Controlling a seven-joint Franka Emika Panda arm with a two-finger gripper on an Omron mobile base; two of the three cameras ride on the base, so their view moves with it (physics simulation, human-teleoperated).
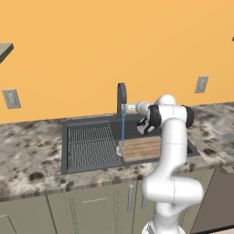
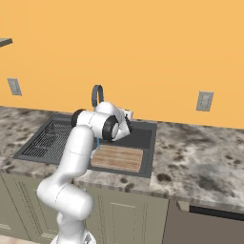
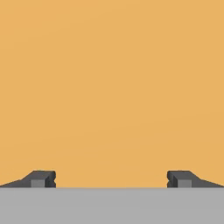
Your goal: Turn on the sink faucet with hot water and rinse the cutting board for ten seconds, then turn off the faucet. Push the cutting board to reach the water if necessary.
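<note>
Two dark fingertips (image 3: 43, 179) of the gripper (image 3: 111, 179) stood spread wide with nothing between them, facing a plain orange wall (image 3: 112, 87). From the base cameras the hand was seen reaching level toward the back of the sink (image 1: 66, 146), close beside the sink faucet (image 1: 121, 96), whose dark arched spout rose just behind the basin. Water (image 1: 123, 128), a thin blue stream, fell straight from the spout and met the left edge of the cutting board (image 1: 141, 147). That striped wooden board lay flat in the right part of the basin, just beside a ridged dark drying rack (image 1: 89, 146) on the left. Speckled granite counter (image 2: 200, 152) surrounded the sink, above pale cabinets (image 2: 124, 209).
</note>
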